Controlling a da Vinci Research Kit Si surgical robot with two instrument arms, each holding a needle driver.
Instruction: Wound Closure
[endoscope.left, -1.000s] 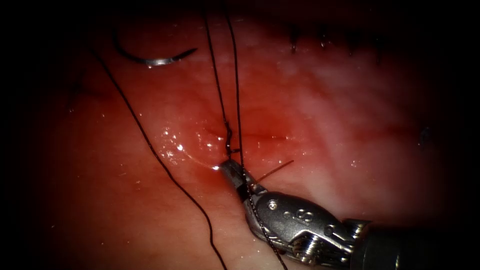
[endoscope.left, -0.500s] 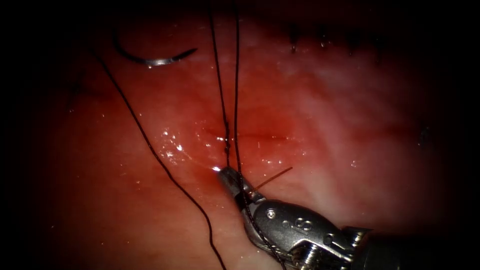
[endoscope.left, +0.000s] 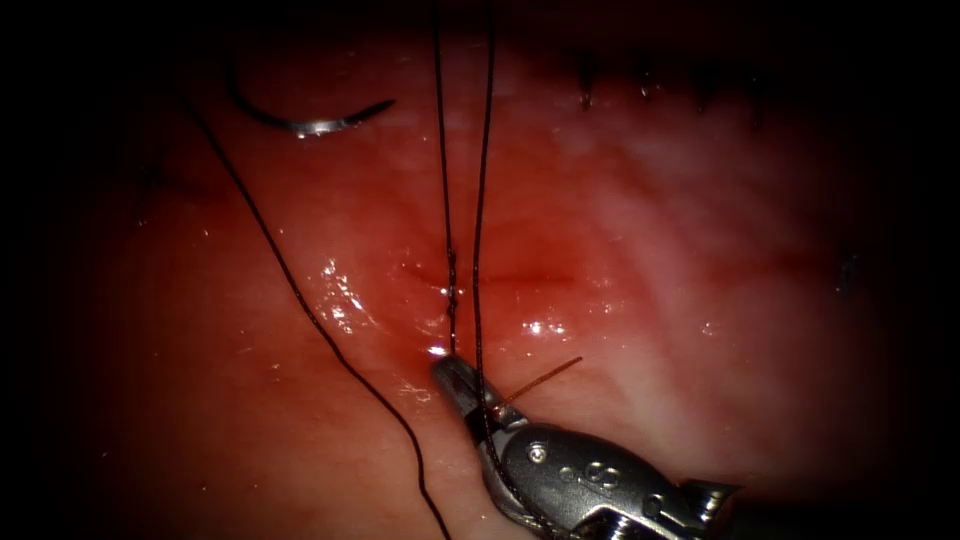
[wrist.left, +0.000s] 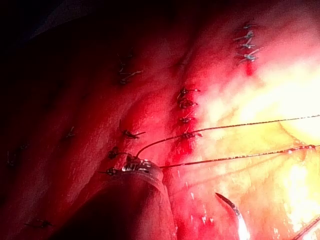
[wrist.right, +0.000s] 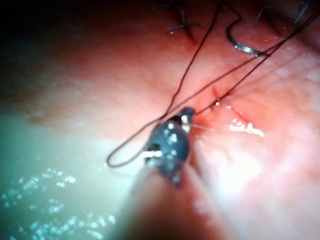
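My right tool comes in from the lower right, its jaws shut on the thread just below a small knot at the cut. A short reddish thread end sticks out beside the jaws. Two taut strands rise from there out of the top of the endoscope view. In the left wrist view they run to my left tool, which holds them. The curved needle lies free on the tissue left of the cut, held by neither tool. The right wrist view shows the right tool and the needle.
A slack strand trails from the needle's side diagonally down across the tissue left of the cut. Earlier stitches sit along the far upper right, also visible as stitches. Red fluid wets the tissue around the cut.
My right tool has drawn down and away from the cut with the thread in its jaws. The two strands have straightened and shifted a little to the right at the top.
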